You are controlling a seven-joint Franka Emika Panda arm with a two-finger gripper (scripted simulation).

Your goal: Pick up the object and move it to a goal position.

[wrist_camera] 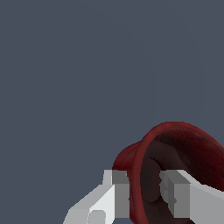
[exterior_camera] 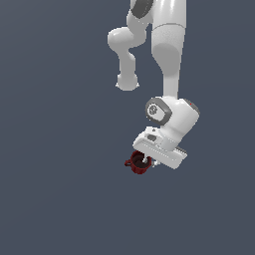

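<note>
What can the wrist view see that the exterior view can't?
Only the wrist view shows the fingers pinching the mug's wall, one outside and one inside, and the mug's dark inside up close. Only the exterior view shows the whole arm above. Both show the red mug at the gripper against plain grey.

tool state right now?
Tool: shut on the small dark red mug, one finger outside its wall, one inside.

The white arm (exterior_camera: 169, 55) reaches down, wrist tilted. Its gripper (wrist_camera: 144, 192) has 2 fingers (wrist_camera: 119, 194) closed on the mug's (wrist_camera: 175, 162) rim, 1 inside, 1 outside.
</note>
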